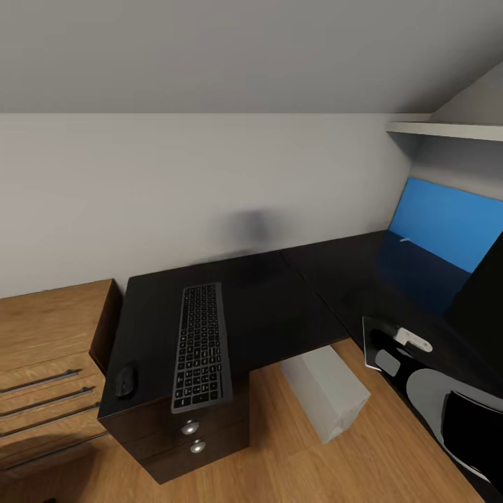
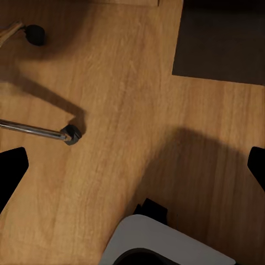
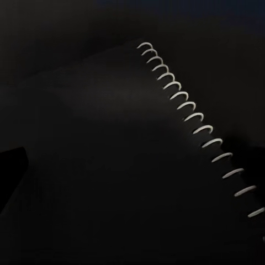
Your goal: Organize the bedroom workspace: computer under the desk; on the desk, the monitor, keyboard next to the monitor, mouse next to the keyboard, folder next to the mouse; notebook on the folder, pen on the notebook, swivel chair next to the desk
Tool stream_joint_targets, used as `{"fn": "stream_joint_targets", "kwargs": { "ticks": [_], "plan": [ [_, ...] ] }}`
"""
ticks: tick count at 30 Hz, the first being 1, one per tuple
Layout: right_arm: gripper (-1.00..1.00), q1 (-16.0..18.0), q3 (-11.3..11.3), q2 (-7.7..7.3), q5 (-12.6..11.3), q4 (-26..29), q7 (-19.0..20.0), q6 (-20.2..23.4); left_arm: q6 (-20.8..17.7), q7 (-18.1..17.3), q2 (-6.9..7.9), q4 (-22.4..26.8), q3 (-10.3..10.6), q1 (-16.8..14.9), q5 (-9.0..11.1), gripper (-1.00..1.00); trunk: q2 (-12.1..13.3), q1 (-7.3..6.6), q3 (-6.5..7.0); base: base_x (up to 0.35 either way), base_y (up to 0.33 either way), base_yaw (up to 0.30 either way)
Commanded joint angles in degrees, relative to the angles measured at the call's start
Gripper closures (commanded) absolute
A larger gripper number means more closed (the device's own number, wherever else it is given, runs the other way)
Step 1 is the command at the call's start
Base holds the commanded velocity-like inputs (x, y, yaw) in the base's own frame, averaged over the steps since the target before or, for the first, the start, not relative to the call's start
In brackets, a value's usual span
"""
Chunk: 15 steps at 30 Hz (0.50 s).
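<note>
The black L-shaped desk (image 1: 279, 307) carries the keyboard (image 1: 202, 346) on its left wing, with the mouse (image 1: 126, 381) at the front left corner. Under the desk stands the grey computer (image 1: 325, 398). My right gripper (image 1: 384, 347) hangs open just over the dark notebook (image 1: 368, 328) on the right wing; its wire spiral (image 3: 193, 118) shows close up. The pen (image 1: 407, 239) lies by the blue back panel (image 1: 447, 223). The black monitor (image 1: 482, 300) is cut off at the right edge. My left gripper (image 2: 132, 168) is open over the floor beside the swivel chair's chrome leg (image 2: 33, 129). The folder is out of view.
A light wooden dresser (image 1: 49, 363) stands left of the desk. Two silver-knobbed drawers (image 1: 192, 436) sit below the keyboard. A white shelf (image 1: 447, 129) hangs on the right wall. A second chair castor (image 2: 34, 34) and my own white base (image 2: 165, 243) are low on the wood floor.
</note>
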State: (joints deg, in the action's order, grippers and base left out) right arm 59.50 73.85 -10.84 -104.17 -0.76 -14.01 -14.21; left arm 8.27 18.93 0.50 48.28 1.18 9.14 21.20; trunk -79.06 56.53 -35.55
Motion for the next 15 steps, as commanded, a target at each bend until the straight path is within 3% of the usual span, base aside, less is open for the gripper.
{"fn": "stream_joint_targets", "kwargs": {
  "ticks": [1, 15],
  "plan": [
    [-1.00, 0.0, -1.3, 0.03, -1.4, 0.1, 0.0, 1.4, 0.2, 0.1, 0.03, 0.1, 0.1, 0.0, 0.5, -1.00, 0.0, 0.01, -0.05, -0.001, 0.053, 0.000],
    [-1.00, 0.0, -1.3, 0.03, -1.4, 0.1, 0.0, 1.3, 0.2, 0.1, 0.03, 0.0, 0.1, 0.0, 0.5, -1.00, 0.0, 0.01, -0.05, -0.004, 0.011, 0.000]
  ]
}}
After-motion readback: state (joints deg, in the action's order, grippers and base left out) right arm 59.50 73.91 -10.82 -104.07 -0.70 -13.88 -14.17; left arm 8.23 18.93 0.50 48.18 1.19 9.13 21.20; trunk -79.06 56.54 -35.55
